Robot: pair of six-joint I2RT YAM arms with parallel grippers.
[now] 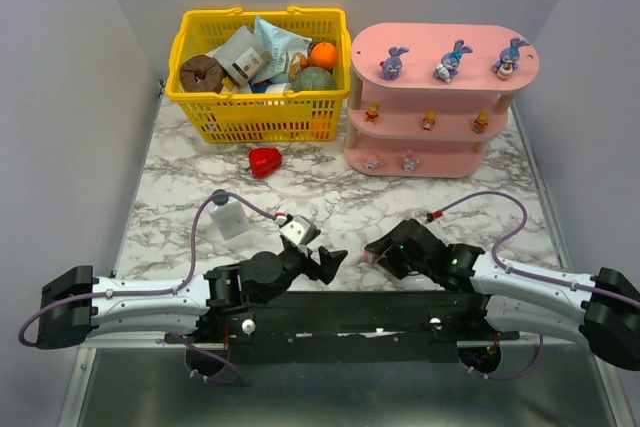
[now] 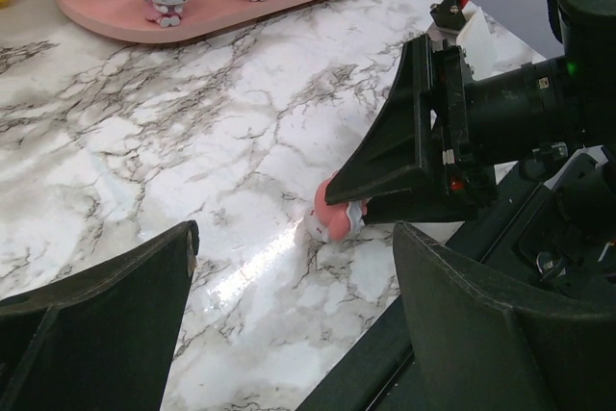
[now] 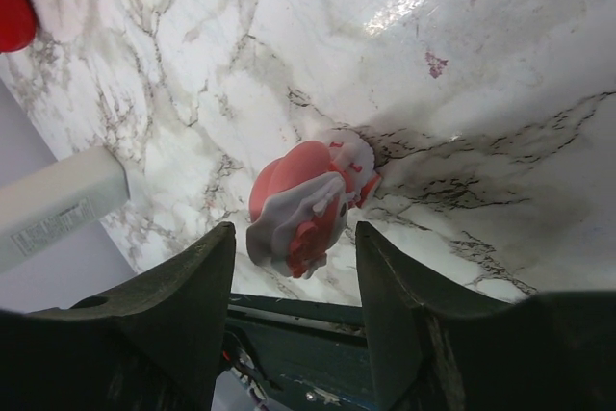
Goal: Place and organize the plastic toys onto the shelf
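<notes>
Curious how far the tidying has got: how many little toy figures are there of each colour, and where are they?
Purple-blue bunnies, top board of the shelf: 3
Orange bears, middle board: 3
Pink-white figures: 3 (2 on the bottom board, 1 on the table between the right gripper fingers)
Total: 9

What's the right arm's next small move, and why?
Probably close the right gripper on the pink-white toy before lifting: its jaws straddle the toy lying on the table, with slim gaps seemingly showing either side. The bottom tier of the shelf holds only two such toys.
</notes>
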